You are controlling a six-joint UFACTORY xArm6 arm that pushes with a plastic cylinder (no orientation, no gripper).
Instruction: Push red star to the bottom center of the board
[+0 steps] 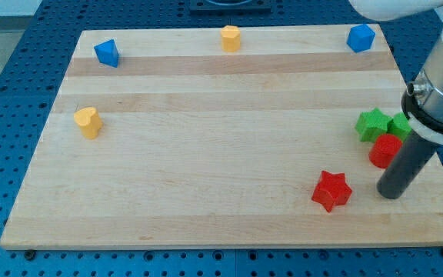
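Camera view: the red star (331, 190) is seen lying on the wooden board (206, 185), in its near right part, just left of my tip (391, 195). A narrow strip of bare board separates the two, so no contact is shown. The star is bright red, with short blunt points, and lies flat on the wood.

The tool is a straight dark rod with nothing to open or shut; nothing is held by it. Its lower end is set down on the board near the right edge. Whether the rod touches the red block (384, 149) behind it cannot be told, since that block is partly hidden by the rod.

Just beyond the red block, a green star (372, 125) and a second green block (399, 125) are found side by side. Along the far edge are placed a blue block (107, 53), a yellow block (231, 38) and another blue block (360, 37). A yellow heart-like block (88, 121) sits at the left.
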